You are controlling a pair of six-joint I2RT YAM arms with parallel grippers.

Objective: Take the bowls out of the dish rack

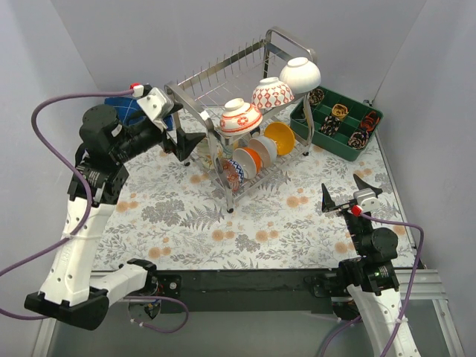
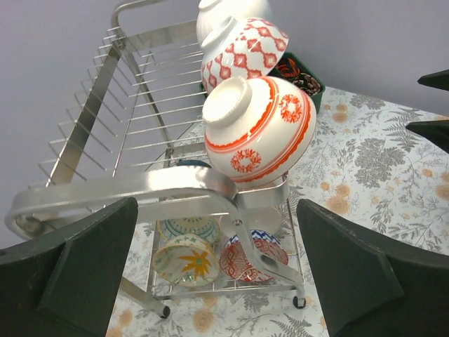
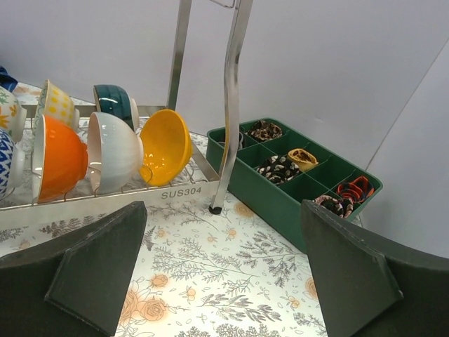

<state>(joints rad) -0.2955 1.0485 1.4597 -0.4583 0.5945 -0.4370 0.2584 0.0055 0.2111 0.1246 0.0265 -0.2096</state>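
on the floral tablecloth point(image 1: 193, 223), the dish rack point(image 1: 216, 73) holds bowls point(image 1: 240, 117) on both tiers. the left gripper point(image 1: 186, 141), wide open and empty, faces its 9 o'clock end; the right gripper point(image 1: 344, 192), open and empty, sits well apart at 5 o'clock.

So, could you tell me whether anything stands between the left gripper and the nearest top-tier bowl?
Yes: the steel end rail crosses just ahead of the left gripper, below the red-banded bowl. Above the rail, nothing visible blocks the way.

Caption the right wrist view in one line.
Open right gripper facing lower tier of the dish rack: orange bowl, white bowl, yellow bowl; green tray beside.
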